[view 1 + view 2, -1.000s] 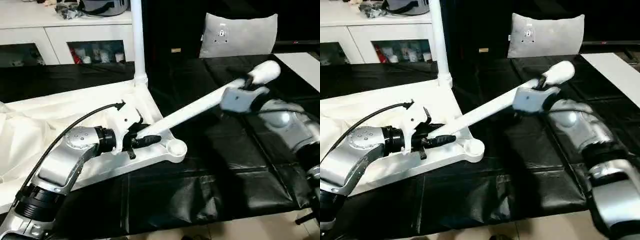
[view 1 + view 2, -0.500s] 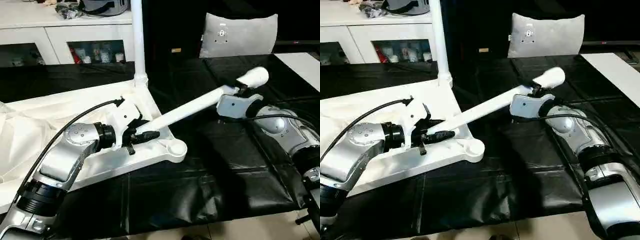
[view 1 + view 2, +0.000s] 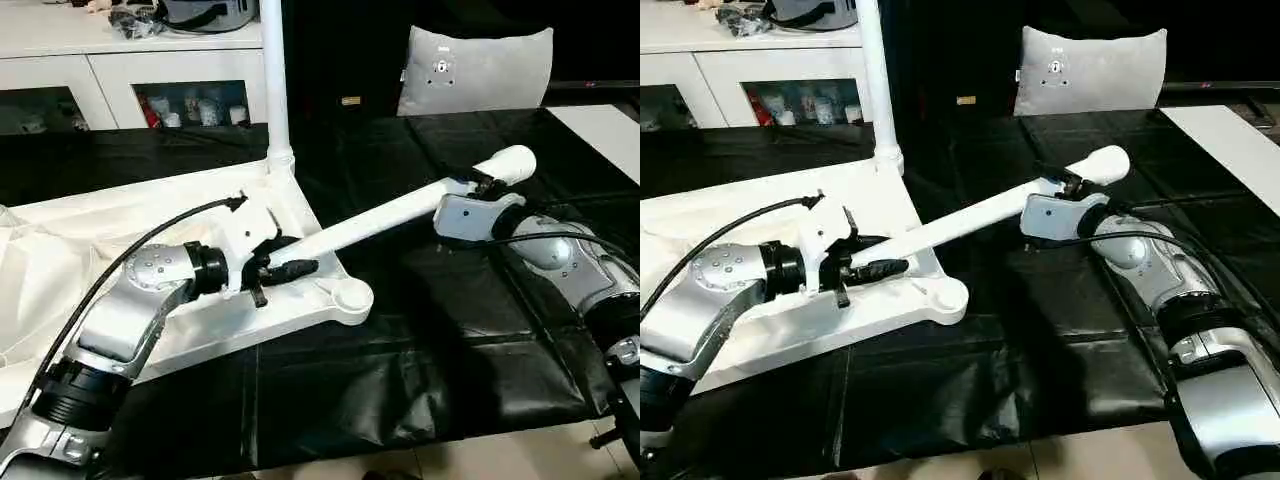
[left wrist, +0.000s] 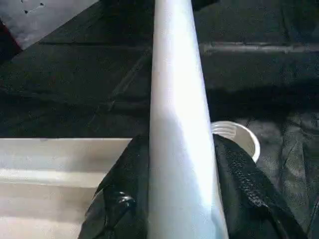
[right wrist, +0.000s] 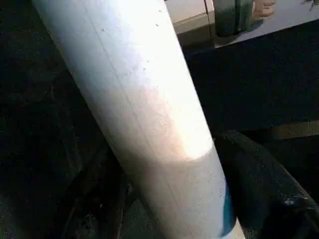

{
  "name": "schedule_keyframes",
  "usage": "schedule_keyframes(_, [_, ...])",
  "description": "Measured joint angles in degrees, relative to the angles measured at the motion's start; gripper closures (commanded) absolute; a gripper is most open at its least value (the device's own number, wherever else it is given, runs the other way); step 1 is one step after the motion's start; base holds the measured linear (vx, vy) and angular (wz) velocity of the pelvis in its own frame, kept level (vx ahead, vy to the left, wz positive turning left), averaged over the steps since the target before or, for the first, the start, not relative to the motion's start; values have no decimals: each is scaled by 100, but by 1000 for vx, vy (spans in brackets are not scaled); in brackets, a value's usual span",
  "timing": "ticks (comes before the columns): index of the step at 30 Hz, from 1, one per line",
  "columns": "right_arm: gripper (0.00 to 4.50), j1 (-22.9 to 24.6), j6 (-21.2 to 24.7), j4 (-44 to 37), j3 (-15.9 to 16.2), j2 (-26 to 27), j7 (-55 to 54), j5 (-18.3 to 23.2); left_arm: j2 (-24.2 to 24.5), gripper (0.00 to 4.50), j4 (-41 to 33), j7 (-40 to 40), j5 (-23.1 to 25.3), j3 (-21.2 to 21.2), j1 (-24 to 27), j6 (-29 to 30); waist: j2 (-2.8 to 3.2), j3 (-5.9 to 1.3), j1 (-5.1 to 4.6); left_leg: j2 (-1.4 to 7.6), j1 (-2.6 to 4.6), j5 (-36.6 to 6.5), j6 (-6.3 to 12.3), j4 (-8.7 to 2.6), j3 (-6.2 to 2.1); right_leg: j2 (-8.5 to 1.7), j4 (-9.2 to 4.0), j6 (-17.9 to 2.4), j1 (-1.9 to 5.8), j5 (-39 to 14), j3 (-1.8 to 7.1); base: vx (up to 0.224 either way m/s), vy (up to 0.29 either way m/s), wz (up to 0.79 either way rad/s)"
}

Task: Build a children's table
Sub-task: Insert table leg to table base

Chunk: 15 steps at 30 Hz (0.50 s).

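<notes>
1. On the black-covered bench (image 3: 330, 400), the white tabletop (image 3: 200, 215) lies underside up; one leg (image 3: 272, 80) is seen standing upright in its far corner socket.
2. A second leg (image 3: 390, 212) is held slanted, its lower end near the empty near socket (image 3: 351, 294), judged not yet seated.
3. That leg is clamped by the left tool (image 3: 285, 268) low down and by the right tool (image 3: 478, 190) near its rounded top.
4. Other legs cannot be told.

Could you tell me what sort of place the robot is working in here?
Probably a living room at home: a white sideboard with glass-fronted shelves of small items, a grey cushion, and black matting laid out as a work area.
</notes>
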Motion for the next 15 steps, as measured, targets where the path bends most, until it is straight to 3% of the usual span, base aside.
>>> schedule_keyframes(2, [209, 112, -13, 76, 3, 54, 74, 79, -121, 241, -2, 62, -288, 436, -96, -210, -15, 0, 2, 4, -1, 0, 0, 3, -2, 4, 0, -4, 1, 2, -4, 0, 0, 0])
schedule_keyframes(4, [246, 217, -60, 145, 8, 117, 118, 125, -91, 200, -32, 74, -345, 603, -203, -345, -6, -5, -6, 0, 1, 0, 1, 4, 1, -1, 0, -4, 1, 2, 2, 0, 0, 0])
schedule_keyframes(8, [263, 246, -59, 179, 3, 62, 134, 150, -76, 194, 35, 131, -403, 797, -154, -420, -8, -4, -53, 1, 0, 0, 1, 10, -1, 0, 2, -4, 2, 3, 0, 0, 0, 0])
schedule_keyframes(9, [289, 246, -52, 179, -2, 56, 135, 162, -113, 158, 71, 148, -445, 851, -153, -435, -8, -4, -65, 1, 0, 0, 0, 12, -1, 0, 3, -4, 2, 3, 0, 0, 0, 0])
schedule_keyframes(13, [312, 247, -22, 179, -14, 66, 173, 252, -284, 157, 208, 295, -676, 1173, -154, -487, -9, -4, -109, 1, -1, 0, 1, 17, -1, 0, 4, -3, 3, 4, -1, 0, 0, 0])
schedule_keyframes(15, [336, 251, 14, 179, -16, 64, 186, 259, -309, 117, 217, 338, -728, 1257, -155, -490, -9, -4, -114, 1, -1, 0, 2, 17, -2, 0, 3, -3, 4, 4, -1, 0, 0, 0])
